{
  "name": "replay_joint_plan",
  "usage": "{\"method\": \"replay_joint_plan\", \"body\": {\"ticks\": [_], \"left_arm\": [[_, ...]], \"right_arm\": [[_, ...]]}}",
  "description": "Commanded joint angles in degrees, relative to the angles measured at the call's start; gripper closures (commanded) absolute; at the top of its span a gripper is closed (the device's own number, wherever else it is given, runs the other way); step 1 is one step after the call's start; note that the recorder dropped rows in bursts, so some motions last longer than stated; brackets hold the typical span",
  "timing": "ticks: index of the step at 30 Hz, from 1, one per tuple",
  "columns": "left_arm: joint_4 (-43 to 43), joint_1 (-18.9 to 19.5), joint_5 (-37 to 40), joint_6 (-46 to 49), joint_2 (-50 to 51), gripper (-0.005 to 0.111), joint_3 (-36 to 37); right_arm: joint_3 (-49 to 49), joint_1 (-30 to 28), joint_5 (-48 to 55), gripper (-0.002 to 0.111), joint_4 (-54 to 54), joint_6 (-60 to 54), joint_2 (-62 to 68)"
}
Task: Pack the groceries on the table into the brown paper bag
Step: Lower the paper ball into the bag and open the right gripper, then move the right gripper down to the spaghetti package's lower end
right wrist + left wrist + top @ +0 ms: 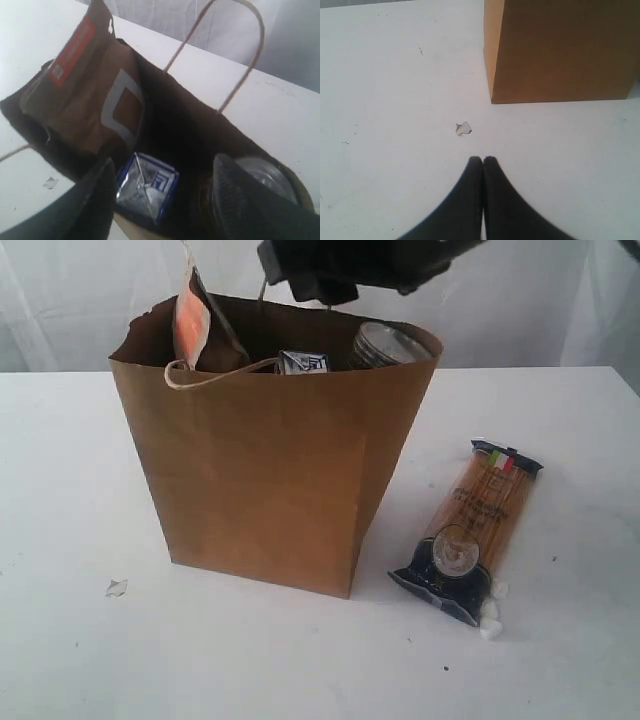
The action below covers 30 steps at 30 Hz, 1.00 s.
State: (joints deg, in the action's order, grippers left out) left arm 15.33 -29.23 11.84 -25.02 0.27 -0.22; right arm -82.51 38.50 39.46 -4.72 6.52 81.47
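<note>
Closest to the exterior lens, white crumbs (490, 625) touching the near end of the packet (470, 530), flat on the desk (80, 660), just right of the bag (270, 480) and apart from it.

Over the bag's open mouth, right arm coming in from above, wrist tilted down into it. Right end effector (165, 200) released: fingers (95, 200) partly open, gripping nothing. Directly below and between them, carton (146, 185) inside the bag, one edge just beside one finger. Close against the other finger, jar (265, 175) with clear lid, also inside. At the bag's left end, pouch (85, 95) upright, top poking above the rim, apart from both fingers. Beyond it, handle (235, 45) arching up.

Low over bare desk by the bag's near left corner, left arm. Left end effector (483, 162) clenched, tips pressed together, holding nothing, aimed at a small scrap (463, 128) lying near them; bag farther off.
</note>
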Motion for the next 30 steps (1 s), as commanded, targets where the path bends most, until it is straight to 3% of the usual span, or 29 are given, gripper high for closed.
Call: {"method": "replay_joint_plan", "body": {"ticks": [1,20,24,30], "left_arm": [[0.2,-0.1,0.3,-0.5,-0.3,0.106,0.2],[0.2,-0.1,0.3,-0.5,-0.3,0.106,0.2],[0.2,-0.1,0.3,-0.5,-0.3,0.106,0.2],[0.2,-0.1,0.3,-0.5,-0.3,0.106,0.2]], "right_arm": [[6.2,-0.3,0.6,0.054,-0.6,-0.3,-7.1],[26.2,-0.9,15.3,0.054,-12.9,1.5,-21.4],[31.4,-4.2,13.5,0.054,-12.9,2.3,-21.4],[39.8,-13.8,6.3,0.054,-10.7,3.8,-19.8]]}}
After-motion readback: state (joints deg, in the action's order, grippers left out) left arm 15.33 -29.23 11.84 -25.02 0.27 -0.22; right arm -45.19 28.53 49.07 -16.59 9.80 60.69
